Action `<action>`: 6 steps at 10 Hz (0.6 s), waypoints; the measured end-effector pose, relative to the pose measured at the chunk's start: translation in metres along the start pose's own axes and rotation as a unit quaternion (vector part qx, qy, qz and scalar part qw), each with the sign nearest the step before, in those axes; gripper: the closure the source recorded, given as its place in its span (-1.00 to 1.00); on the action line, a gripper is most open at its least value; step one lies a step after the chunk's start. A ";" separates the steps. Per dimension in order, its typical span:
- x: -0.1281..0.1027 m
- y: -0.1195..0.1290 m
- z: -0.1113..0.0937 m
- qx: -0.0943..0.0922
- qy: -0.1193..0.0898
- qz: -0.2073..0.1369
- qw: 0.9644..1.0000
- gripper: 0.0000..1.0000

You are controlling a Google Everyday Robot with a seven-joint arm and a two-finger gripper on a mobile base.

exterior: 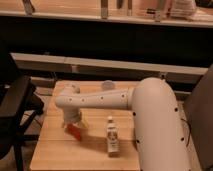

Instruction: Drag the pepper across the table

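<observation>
Camera view is taken from above and behind the arm, looking down on the table, a light wooden top of plank slats with rounded corners. At the far left a dark chair is seen just beside the table edge. Next, over the left part of the tabletop, the gripper is held pointing down, and its fingers are spread wide, with nothing clamped between them. The pepper is found directly beneath it, a small orange-red tapered piece lying on the wood; whether the fingertips are touching it cannot be told, since the gripper body covers its upper end. Further right, a bottle with a white label is stood upright on the table, near the pepper but apart from it. A pale round object is seen at the far edge, partly hidden by the arm, which fills the right side.

The step in hand is judged to be the approach and contact: the gripper is placed at the pepper, and no drag is evident yet. For the next move, firm contact or a closing of the fingers on the pepper is called for, followed by a low sideways sweep kept clear of the bottle.
</observation>
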 end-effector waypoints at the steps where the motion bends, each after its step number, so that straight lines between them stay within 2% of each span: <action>1: 0.001 0.000 0.000 0.000 0.000 0.000 1.000 -0.60; 6: 0.006 0.000 0.000 0.001 0.002 0.005 1.000 -0.60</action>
